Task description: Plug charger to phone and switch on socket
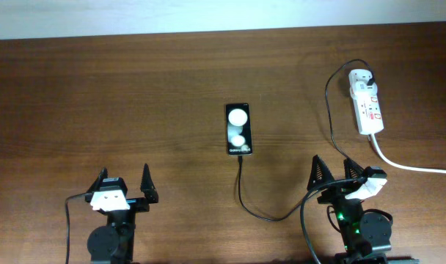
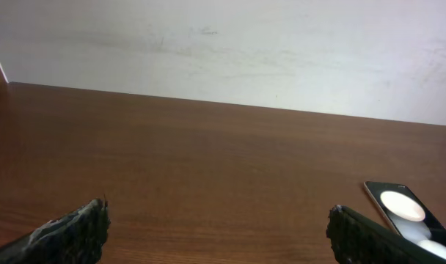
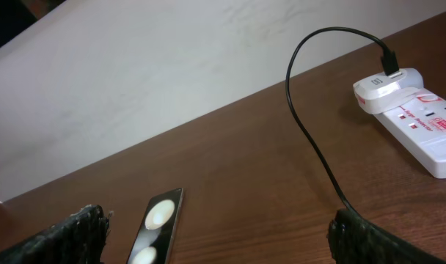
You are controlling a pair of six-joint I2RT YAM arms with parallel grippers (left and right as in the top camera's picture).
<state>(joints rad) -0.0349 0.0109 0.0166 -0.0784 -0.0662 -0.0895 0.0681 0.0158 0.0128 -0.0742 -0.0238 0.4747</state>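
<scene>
Charger (image 1: pixel 240 183) runs phone (image 1: pixel 238 129) to socket (image 1: pixel 367 103), w/ slack.

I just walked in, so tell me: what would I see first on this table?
The shiny black phone in the middle of the table, with two white spots on its face. Then the white socket at the far right, with the thin black charger looping from it toward the phone.

Wooden counter (image 1: pixel 135 95) bearing a central phone (image 1: pixel 238 129), a looping charger (image 1: pixel 256 209) and, at far right, a socket (image 1: pixel 366 103).
</scene>
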